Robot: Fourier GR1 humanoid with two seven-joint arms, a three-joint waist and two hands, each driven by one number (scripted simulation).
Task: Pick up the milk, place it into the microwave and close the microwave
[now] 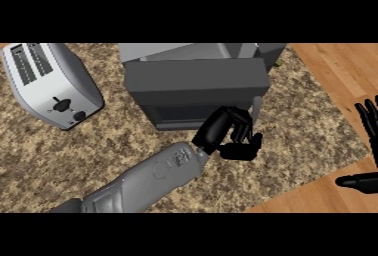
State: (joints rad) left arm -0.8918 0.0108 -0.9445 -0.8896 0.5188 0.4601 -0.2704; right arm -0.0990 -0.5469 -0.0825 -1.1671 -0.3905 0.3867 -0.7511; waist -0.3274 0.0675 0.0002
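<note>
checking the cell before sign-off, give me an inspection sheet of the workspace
surface: speckled brown counter
job's things: dark grey microwave, windowed front facing the robot; milk not seen
clutter: silver toaster at the counter's left
hands: left hand at the microwave's front, beside its handle; right hand open, resting at the view's right edge
cables: nothing seen
surroundings: wooden floor to the counter's right
</note>
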